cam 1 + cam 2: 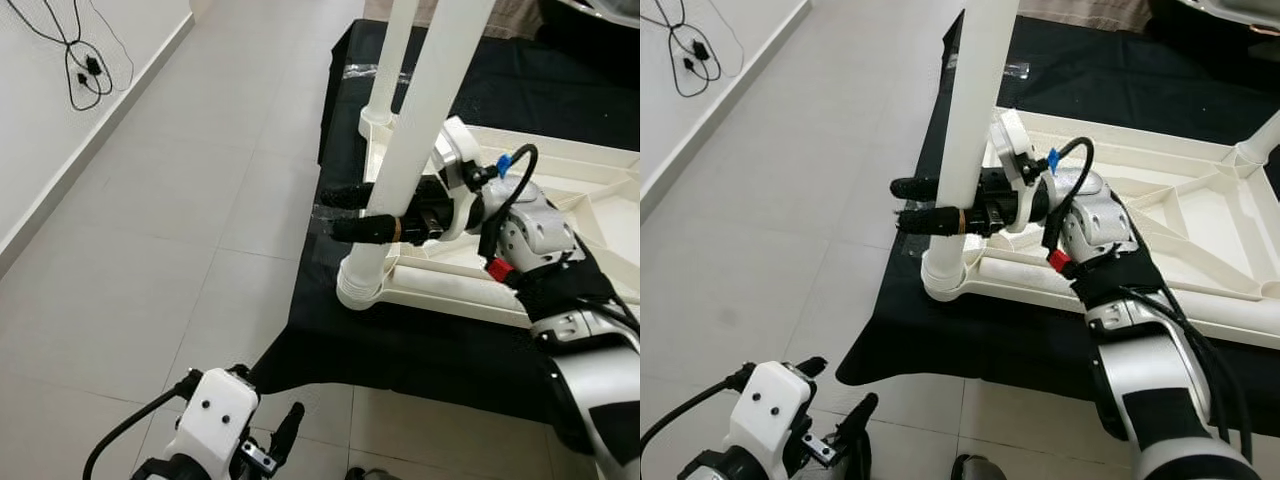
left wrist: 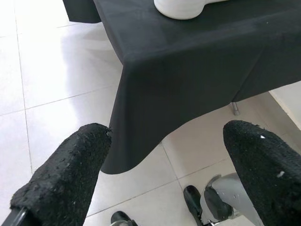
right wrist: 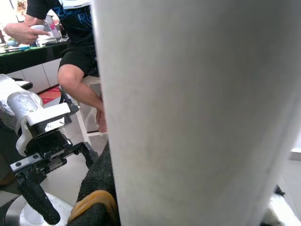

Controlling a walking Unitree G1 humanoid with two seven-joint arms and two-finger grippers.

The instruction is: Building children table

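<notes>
pale floor tiles are running under a low stand draped in a black cloth (image 1: 400, 345). nearest, the left gripper (image 1: 285, 430) is hanging idle over the tiles, fingers spread and holding nothing. on the cloth, the white tabletop (image 1: 1200, 240) is lying upside down. the right gripper (image 1: 915, 203) is clenching the leg (image 1: 420, 130) standing in the near corner socket (image 1: 362, 285). this looks like seating that leg; next it likely needs pressing or twisting straight down while staying upright. a second leg (image 1: 395, 55) is standing in the corner behind.
</notes>
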